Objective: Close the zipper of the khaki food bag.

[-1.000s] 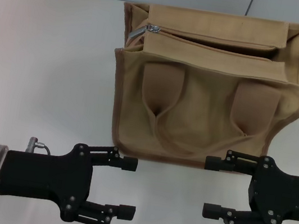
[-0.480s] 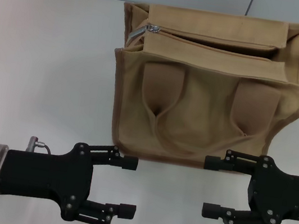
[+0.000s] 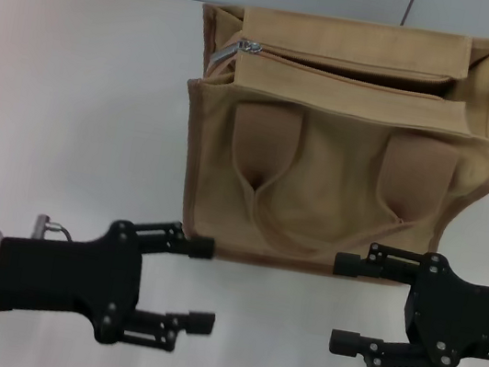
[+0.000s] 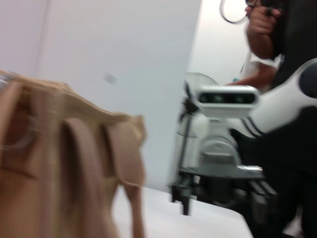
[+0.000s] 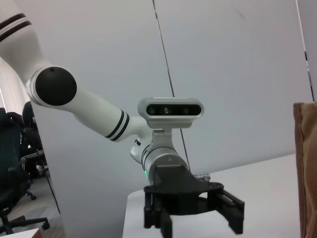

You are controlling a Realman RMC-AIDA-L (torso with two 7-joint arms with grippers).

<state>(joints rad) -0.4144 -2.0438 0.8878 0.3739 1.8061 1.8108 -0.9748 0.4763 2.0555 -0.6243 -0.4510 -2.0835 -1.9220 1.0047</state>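
Your khaki food bag (image 3: 344, 143) sits on the white surface (image 3: 82, 93), toward the far side and a little right of centre, with one looped strap handle hanging on the side facing you. The zipper (image 3: 355, 71) runs across the top, and its silver slider (image 3: 247, 47) sits at the bag's left end; the opening beside it gapes, so the bag is not closed.

Your left gripper (image 3: 201, 284) hovers over the surface near the bag's lower left corner, jaws spread wide and holding nothing; its upper finger (image 3: 188, 243) lies just beside the bag's bottom edge. Your right gripper (image 3: 347, 302) hangs near the lower right edge, jaws likewise released, with its upper finger (image 3: 372, 262) overlapping the bag's bottom hem.
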